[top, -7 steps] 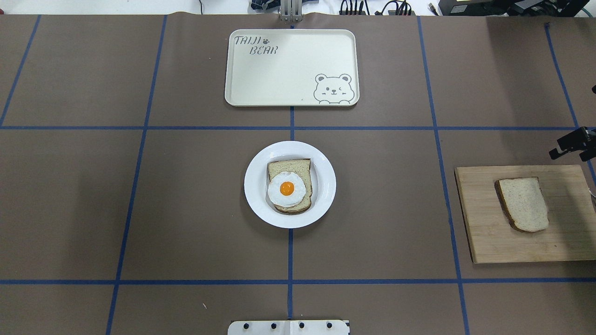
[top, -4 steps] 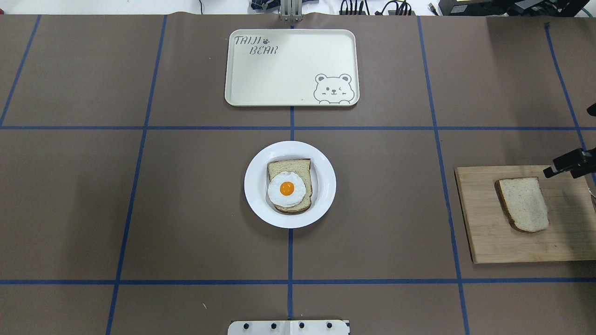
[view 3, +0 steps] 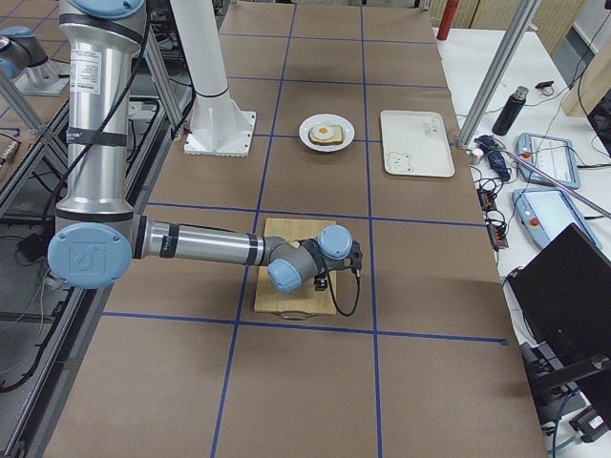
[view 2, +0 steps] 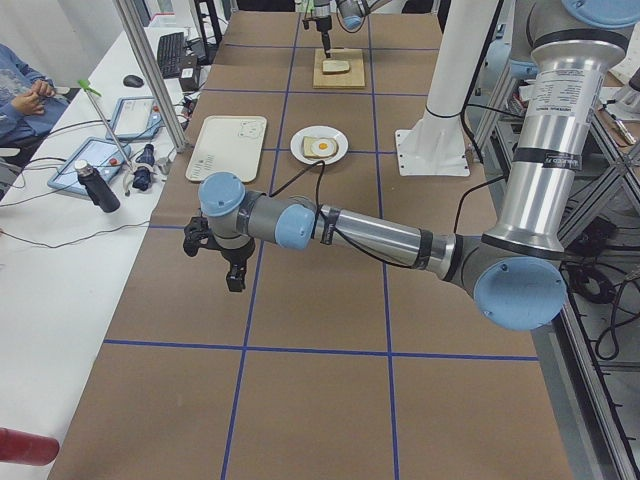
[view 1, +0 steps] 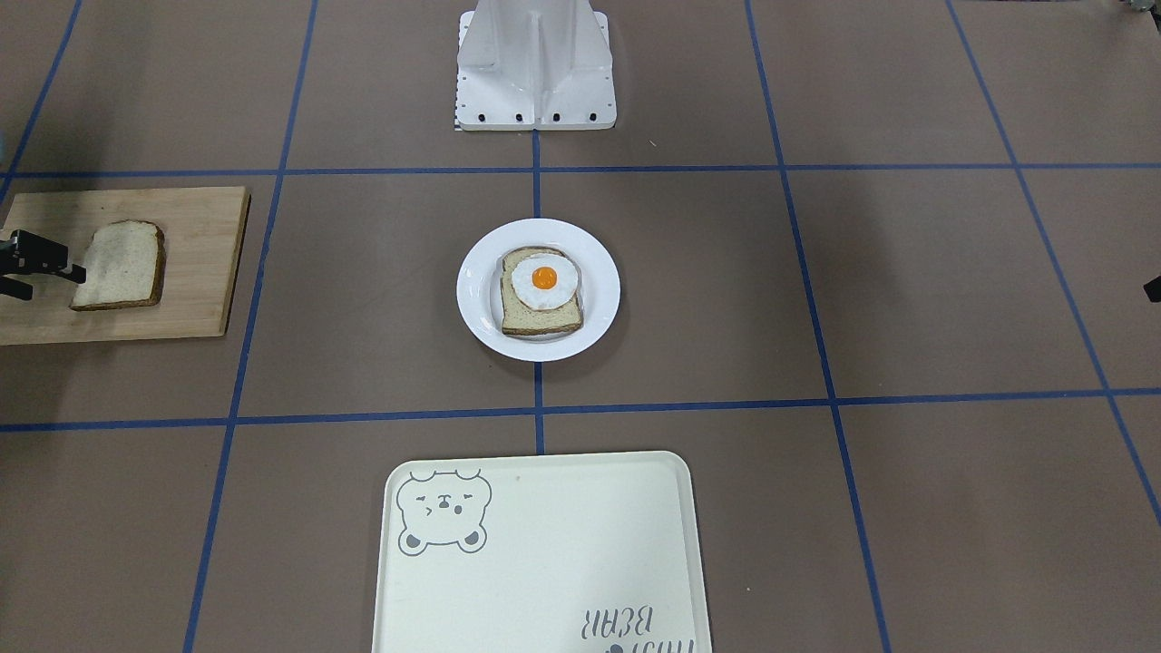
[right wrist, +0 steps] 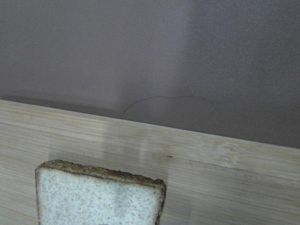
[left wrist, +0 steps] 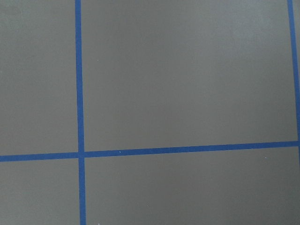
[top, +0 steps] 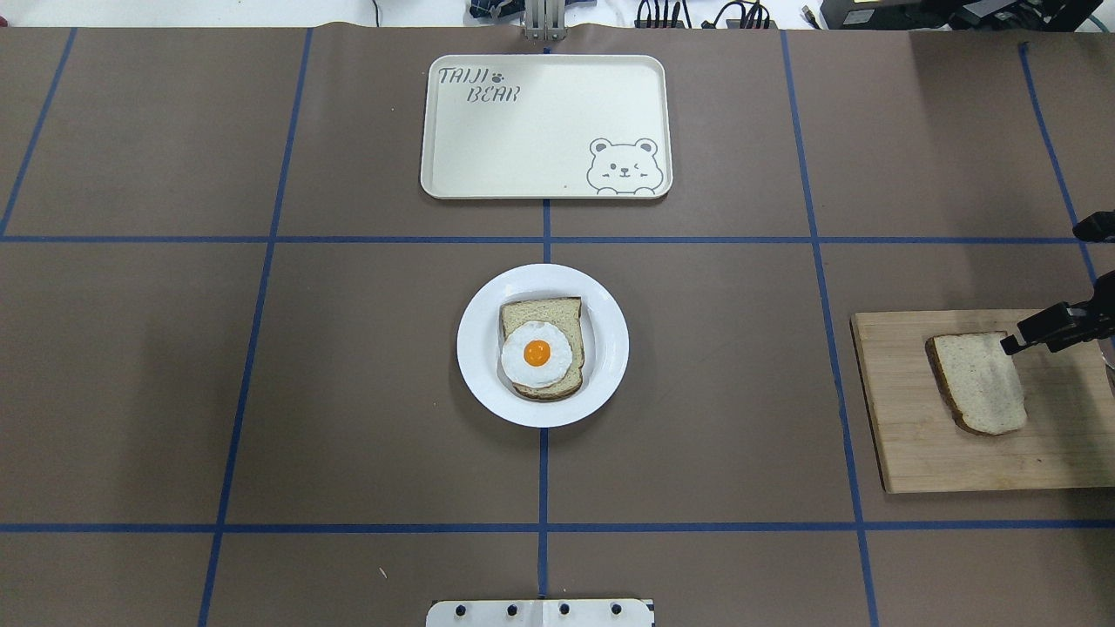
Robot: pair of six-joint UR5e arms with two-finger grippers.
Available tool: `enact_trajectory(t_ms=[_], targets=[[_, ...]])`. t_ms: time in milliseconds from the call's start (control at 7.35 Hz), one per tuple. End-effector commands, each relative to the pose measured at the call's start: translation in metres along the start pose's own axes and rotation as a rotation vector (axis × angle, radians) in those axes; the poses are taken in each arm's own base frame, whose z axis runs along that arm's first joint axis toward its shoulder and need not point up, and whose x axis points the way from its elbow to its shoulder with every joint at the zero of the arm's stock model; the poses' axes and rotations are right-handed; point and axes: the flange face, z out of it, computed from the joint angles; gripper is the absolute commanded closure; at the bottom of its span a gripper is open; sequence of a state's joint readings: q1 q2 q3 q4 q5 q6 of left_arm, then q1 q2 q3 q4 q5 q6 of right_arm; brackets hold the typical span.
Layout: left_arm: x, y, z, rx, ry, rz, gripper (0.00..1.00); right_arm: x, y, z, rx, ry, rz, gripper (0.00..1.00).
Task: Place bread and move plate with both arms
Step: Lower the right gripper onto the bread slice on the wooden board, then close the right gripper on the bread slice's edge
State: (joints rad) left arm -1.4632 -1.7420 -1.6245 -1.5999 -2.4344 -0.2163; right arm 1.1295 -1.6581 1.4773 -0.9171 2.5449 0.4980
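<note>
The plain bread (top: 980,383) lies flat on a wooden cutting board (top: 906,435) at the right; it also shows in the front view (view 1: 121,263) and the right wrist view (right wrist: 98,194). My right gripper (top: 1015,344) hovers over the board at the bread's far right corner, and its fingers look apart and empty in the front view (view 1: 54,281). The white plate (top: 610,348) sits at the table's centre and holds a slice with a fried egg (top: 537,353). My left gripper (view 2: 235,283) hangs over bare table far to the left; it is open.
A cream tray (top: 540,131) with a bear drawing lies beyond the plate. The robot's white base (view 1: 535,63) stands on the near side. Blue tape lines cross the brown table cover. A side bench with devices runs along the far edge (view 2: 100,160).
My right gripper has moved in from the right edge, nearer and leftward, to the bread's far right corner over the board. The bread, plate and tray have not moved.
</note>
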Motion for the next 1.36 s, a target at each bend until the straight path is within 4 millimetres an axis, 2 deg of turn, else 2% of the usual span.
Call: enact_trajectory(t_ms=[0, 408, 544, 680, 817, 1225], targets=[[0.0002, -0.0002, -0.0003, 0.001, 0.000, 0.000, 0.02, -0.0073, -0.0019, 0.0052, -0.009, -0.004, -0.016, 0.24], [0.0015, -0.0002, -0.0013, 0.002, 0.002, 0.001, 0.02, -0.0082, -0.0006, 0.0078, -0.015, -0.005, -0.019, 0.35], [0.0015, -0.0002, -0.0013, 0.002, 0.002, 0.003, 0.02, -0.0106, -0.0008, 0.0073, -0.015, -0.006, -0.022, 0.41], [0.0021, -0.0002, -0.0017, 0.003, 0.002, 0.004, 0.02, -0.0121, -0.0010, 0.0066, -0.014, -0.008, -0.025, 0.50], [0.0015, -0.0002, -0.0013, 0.002, 0.002, 0.003, 0.02, -0.0121, -0.0010, 0.0066, -0.014, -0.008, -0.025, 0.55], [0.0031, 0.0005, -0.0028, 0.005, 0.003, 0.005, 0.02, -0.0123, -0.0005, 0.0089, -0.019, -0.008, -0.023, 0.54]])
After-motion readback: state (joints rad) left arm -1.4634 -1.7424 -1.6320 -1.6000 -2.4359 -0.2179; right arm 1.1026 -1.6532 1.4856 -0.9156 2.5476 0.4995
